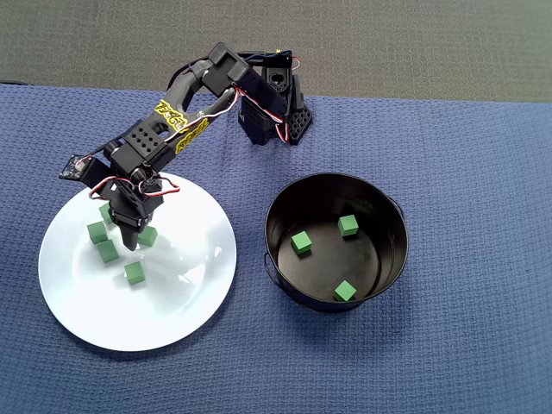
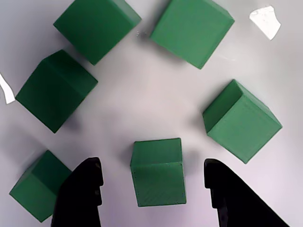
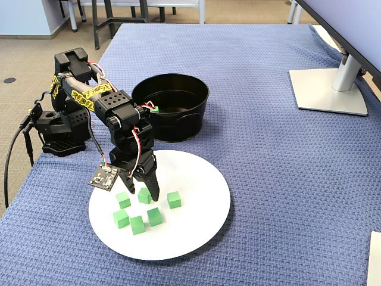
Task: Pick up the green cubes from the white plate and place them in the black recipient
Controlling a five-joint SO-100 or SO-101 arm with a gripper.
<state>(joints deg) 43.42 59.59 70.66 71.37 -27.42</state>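
we are hovering our claw low over the white plate, fingers spread apart and gripping nothing. in the wrist view one green cube is sitting right between the two dark fingertips, with a gap showing on each side of it, so neither finger is touching it. five more green cubes are lying around it in that view: one at the lower left partly behind the left finger, one at the left, two along the top, and one at the right.

in the fixed view we are seeing the claw pointing down at the near-left part of the plate, its tips coming down around the cube in the middle of the cluster, while the other cubes are resting just beside it on the plate. in the overhead view the claw is covering part of the cluster on the left half of the plate, and we are making out only some of the cubes around it there.

the black recipient is standing on the blue table just to the right of the plate in the overhead view, close to it but apart. three green cubes are lying on its bottom, well apart from each other: one toward the left, one toward the top, one near the lower wall.
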